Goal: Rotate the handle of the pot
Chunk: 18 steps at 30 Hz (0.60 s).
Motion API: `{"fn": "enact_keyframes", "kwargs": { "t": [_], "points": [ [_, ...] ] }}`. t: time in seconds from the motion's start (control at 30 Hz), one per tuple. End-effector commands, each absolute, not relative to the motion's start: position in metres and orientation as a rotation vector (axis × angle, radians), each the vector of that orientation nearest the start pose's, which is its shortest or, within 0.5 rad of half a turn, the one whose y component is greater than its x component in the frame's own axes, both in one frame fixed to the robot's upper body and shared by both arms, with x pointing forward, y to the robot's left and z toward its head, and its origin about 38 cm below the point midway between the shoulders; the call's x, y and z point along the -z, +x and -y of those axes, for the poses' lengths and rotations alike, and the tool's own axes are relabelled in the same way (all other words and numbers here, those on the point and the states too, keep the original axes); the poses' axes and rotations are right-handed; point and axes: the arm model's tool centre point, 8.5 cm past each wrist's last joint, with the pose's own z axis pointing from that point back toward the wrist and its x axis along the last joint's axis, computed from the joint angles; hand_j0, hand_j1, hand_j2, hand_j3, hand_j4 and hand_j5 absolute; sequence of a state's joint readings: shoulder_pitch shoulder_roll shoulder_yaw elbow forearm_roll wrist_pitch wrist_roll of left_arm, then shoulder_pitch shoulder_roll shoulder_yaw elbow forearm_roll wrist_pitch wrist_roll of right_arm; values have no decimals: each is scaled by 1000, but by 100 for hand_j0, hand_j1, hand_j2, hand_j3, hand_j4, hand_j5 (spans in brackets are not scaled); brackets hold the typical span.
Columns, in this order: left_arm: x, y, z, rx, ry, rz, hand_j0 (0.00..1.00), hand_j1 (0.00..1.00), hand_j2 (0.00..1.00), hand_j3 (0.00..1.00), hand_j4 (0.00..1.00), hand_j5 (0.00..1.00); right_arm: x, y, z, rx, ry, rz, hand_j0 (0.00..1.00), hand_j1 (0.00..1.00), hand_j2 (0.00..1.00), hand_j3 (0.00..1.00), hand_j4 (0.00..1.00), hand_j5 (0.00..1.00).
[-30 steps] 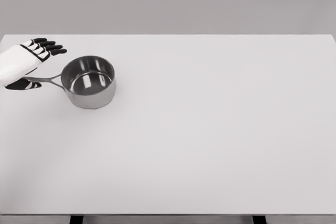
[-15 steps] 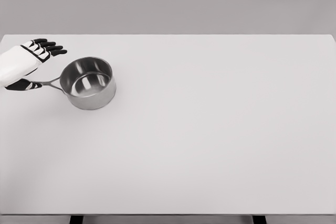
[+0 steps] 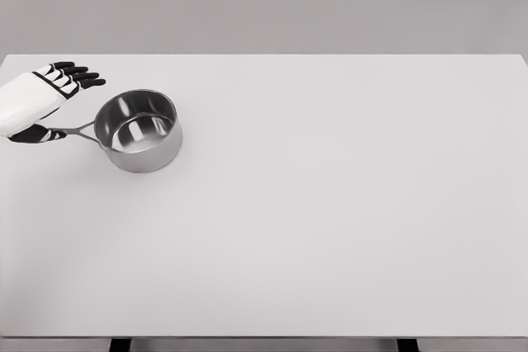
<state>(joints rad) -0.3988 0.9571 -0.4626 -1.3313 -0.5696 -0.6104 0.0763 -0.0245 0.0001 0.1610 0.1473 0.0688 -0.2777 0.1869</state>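
While I'm parked on the head cam, here's what I've got: the steel saucepan (image 3: 139,130) sits upright near the left edge of the white table (image 3: 330,220), up toward the far left corner, and it's empty, just shiny bare metal inside. Its handle (image 3: 76,130) is a thin rod sticking out from the pot's left side toward the table's left edge, so the long axis runs pretty much left-right along the table, tipped only slightly. My left hand (image 3: 40,105) is right at the outer end of that handle, coming in from the left edge. The four dark-tipped fingers (image 3: 79,77) are stretched out fairly straight and close together, pointing right, above and beyond the handle and not touching the pot rim as far as I can see. The thumb (image 3: 35,134) is down low at the handle's tip, on the near side. Honestly can't tell if the thumb is actually pressing the rod or just beside it, but nothing is wrapped around it, so I'd call it a loose, unclosed hand, not a grip. The right arm isn't in the picture at all, so the left is clearly the one for this. My guess is the turn comes from nudging that handle end sideways so the pot pivots on its base.
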Motion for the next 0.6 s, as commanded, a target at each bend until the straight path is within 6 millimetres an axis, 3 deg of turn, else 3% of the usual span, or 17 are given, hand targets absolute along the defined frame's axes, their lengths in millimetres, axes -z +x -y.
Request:
{"fn": "enact_keyframes", "kwargs": {
  "t": [0.0,0.33,0.47,0.5,0.57],
  "points": [
    [-201,410,-409,1744,797,1598,100,100,100,100,100,100,256,-9,257,-248,122,121,100,100,100,100,100,100],
    [-200,406,-406,1745,781,1610,100,100,100,100,100,100,256,-8,257,-248,121,122,100,100,100,100,100,100],
    [-243,394,-405,1728,758,1700,100,100,100,100,100,100,256,-9,257,-248,122,121,100,100,100,100,100,100],
    [-253,392,-398,1733,750,1736,100,100,100,100,100,100,256,-8,257,-248,121,122,100,100,100,100,100,100],
    [-289,388,-366,1778,764,1879,100,100,100,100,100,100,256,-9,257,-248,122,121,100,100,100,100,100,100]
  ]
}}
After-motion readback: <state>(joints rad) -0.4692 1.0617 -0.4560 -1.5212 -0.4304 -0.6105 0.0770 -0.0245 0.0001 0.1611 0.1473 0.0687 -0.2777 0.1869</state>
